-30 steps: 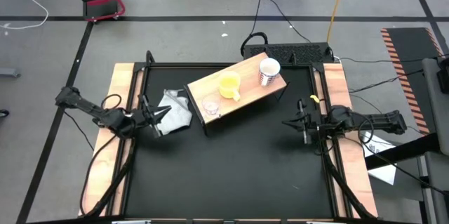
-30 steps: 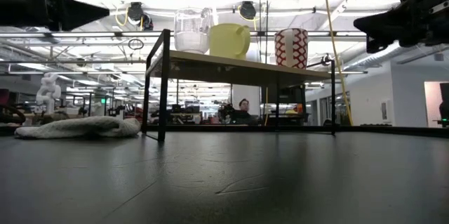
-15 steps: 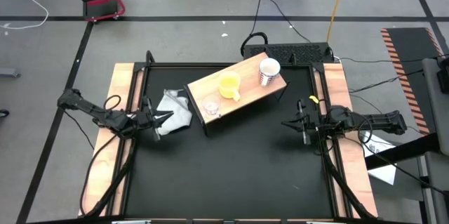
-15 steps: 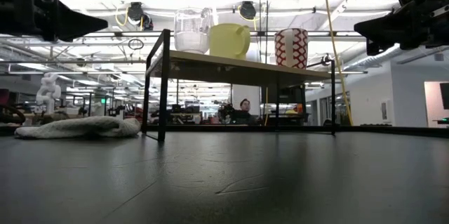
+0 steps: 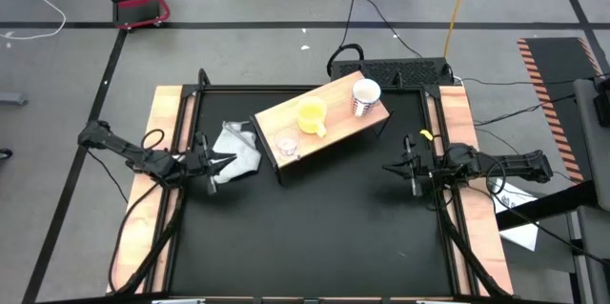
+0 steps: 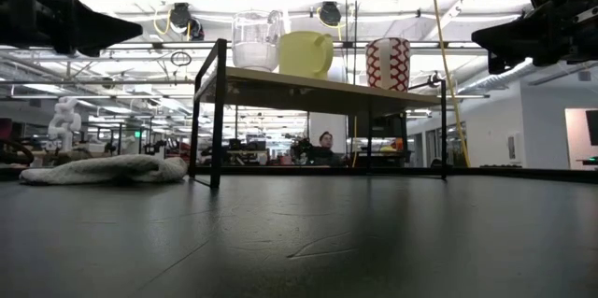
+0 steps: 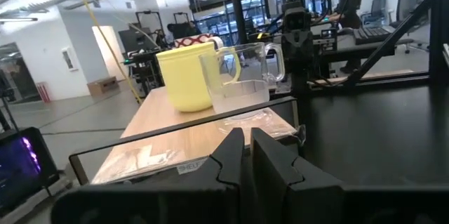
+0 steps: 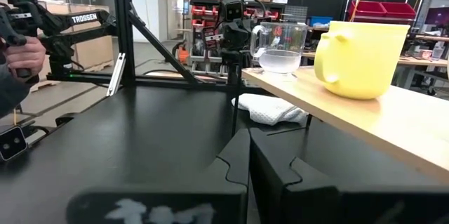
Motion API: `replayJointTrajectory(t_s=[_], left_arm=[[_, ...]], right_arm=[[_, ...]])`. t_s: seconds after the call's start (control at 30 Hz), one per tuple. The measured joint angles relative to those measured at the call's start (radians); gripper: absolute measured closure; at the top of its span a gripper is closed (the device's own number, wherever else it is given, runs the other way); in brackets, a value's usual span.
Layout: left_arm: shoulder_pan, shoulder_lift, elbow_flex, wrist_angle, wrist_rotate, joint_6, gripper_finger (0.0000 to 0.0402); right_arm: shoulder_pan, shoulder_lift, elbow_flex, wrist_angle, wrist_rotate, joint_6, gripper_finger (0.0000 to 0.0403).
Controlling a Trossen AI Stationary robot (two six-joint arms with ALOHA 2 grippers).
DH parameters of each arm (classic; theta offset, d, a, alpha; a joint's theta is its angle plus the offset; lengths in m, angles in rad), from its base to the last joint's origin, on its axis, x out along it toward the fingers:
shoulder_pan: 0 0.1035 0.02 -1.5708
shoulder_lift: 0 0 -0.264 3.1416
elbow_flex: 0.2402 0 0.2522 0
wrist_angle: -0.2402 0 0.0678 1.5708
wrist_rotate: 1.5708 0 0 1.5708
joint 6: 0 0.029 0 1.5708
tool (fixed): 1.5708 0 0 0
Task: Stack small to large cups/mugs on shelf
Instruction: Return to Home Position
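The shelf (image 5: 324,123) stands slanted at the table's far middle on dark legs. On its wood-grain top, side by side and each on its base, stand the clear glass cup (image 5: 286,142), the yellow mug (image 5: 312,115) and the white mug with the red pattern (image 5: 366,96). My left gripper (image 5: 232,159) is shut and empty, above the white-grey cloth (image 5: 238,147) left of the shelf, pointing at the shelf. Its wrist view shows the glass cup (image 7: 242,76) and the yellow mug (image 7: 184,78) close ahead. My right gripper (image 5: 385,167) is shut and empty, right of the shelf.
The cloth (image 6: 103,169) lies crumpled on the black tabletop beside the shelf's left legs (image 6: 217,116). Wooden side rails (image 5: 167,132) border the table. Black tabletop (image 5: 315,237) stretches from the shelf to the near edge. A person (image 6: 324,144) sits beyond the table.
My left gripper has moved a little down and toward the table's right, toward the shelf, and stays shut. The cups and the shelf have kept still.
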Motion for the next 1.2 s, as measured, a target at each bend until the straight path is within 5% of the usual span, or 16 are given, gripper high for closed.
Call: replayJointTrajectory(t_s=[1.2], left_arm=[[0.000, 0.002, 0.000, -0.010, 0.000, -0.023, 0.0371]], right_arm=[[0.000, 0.001, 0.000, -0.001, 0.000, -0.019, 0.0403]])
